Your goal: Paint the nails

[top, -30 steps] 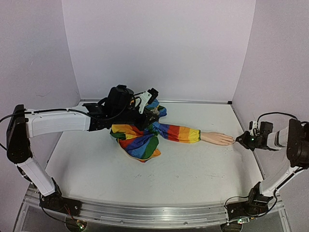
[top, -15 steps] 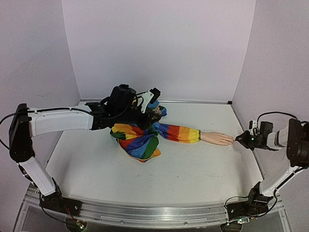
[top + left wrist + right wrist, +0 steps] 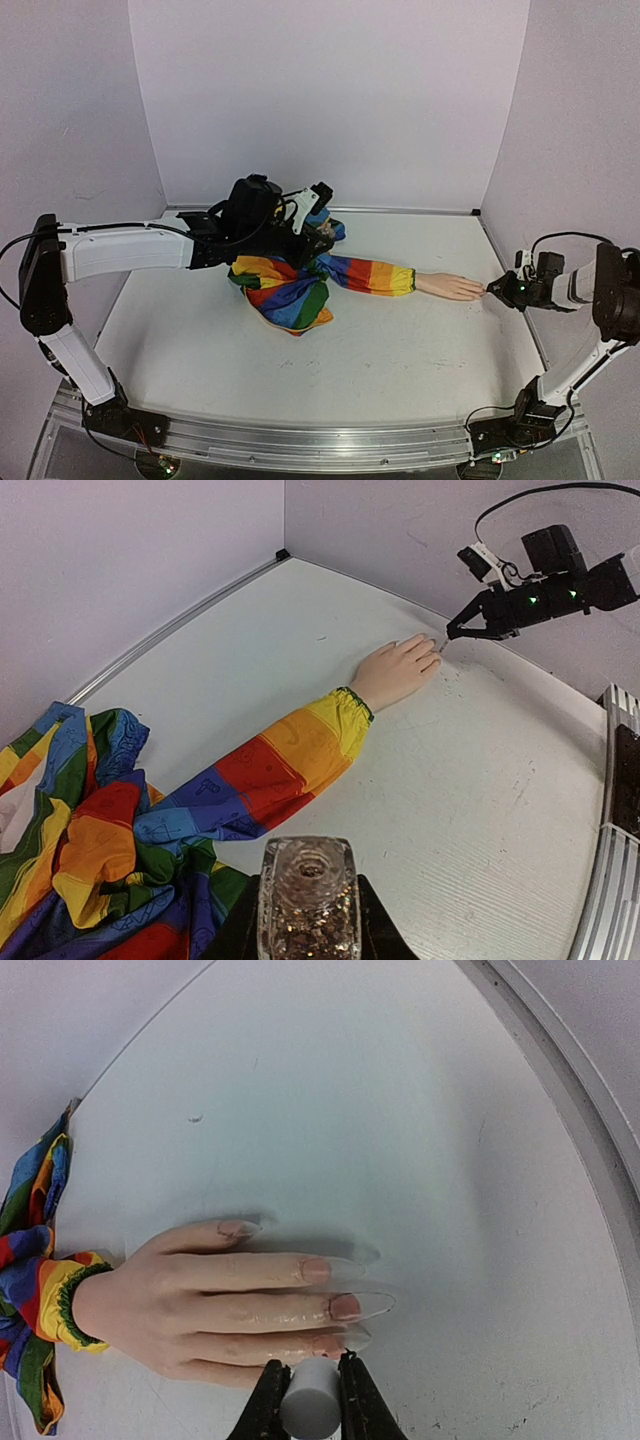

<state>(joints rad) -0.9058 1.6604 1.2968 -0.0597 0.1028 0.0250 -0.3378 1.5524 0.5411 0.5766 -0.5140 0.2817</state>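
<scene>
Your right gripper (image 3: 310,1388), pinched shut on a small grey cylinder (image 3: 310,1412), sits at the mannequin hand's (image 3: 190,1305) fingertips. The nails (image 3: 345,1307) look glossy, but which are coated is unclear, so judge painting unfinished. Your left gripper (image 3: 310,930), back beyond the hand's wrist, clamps the glitter bottle (image 3: 308,880).

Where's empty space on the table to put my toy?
The bare stretch of table between the rainbow sleeve and the near rail. Also the back right corner behind the mannequin hand. Crowded: back left, where the left arm covers the bunched sleeve, and by the nails.
</scene>
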